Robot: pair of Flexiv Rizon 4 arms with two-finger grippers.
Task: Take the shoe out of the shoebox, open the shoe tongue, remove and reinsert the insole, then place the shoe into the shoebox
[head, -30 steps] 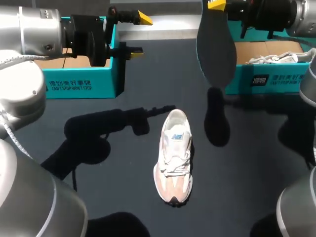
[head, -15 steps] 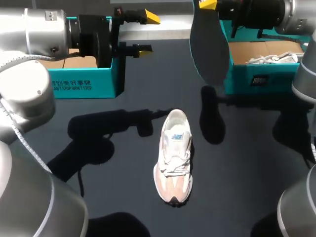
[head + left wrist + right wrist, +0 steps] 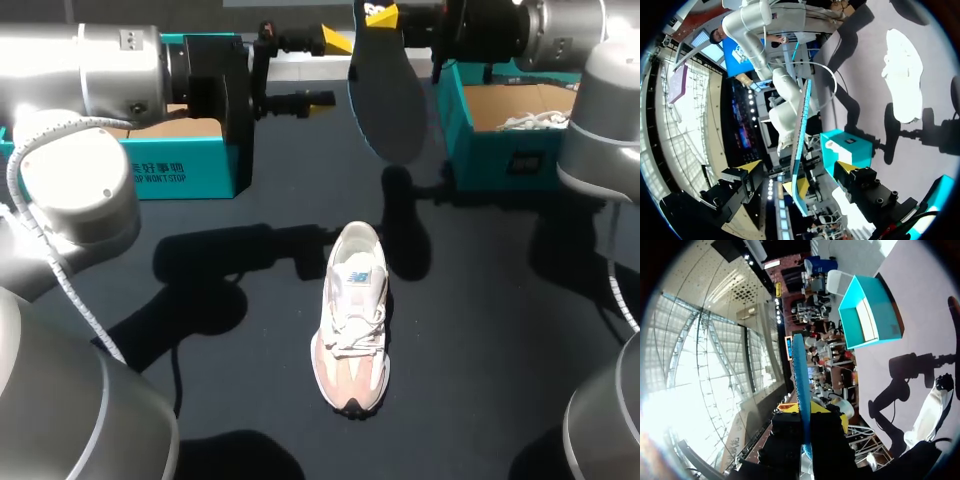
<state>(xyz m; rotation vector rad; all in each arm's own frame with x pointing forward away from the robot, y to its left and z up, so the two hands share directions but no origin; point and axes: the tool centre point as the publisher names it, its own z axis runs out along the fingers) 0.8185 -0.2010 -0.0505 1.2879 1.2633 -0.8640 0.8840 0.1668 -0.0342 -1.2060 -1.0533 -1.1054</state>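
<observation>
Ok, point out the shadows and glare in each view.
Head view: hard arm and insole shadows fall on the table beside the shoe. Left wrist view: shoe washed out white. Right wrist view: a crisp arm shadow lies near the shoebox.

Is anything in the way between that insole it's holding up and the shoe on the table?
Nothing visible does: the insole hangs from the right end effector, with only open space down to the shoe.

silver-grey rounded arms [image 3: 100,65], black wrist housings [image 3: 215,80], yellow-tipped jaws, white coiled cable [image 3: 68,288]
</observation>
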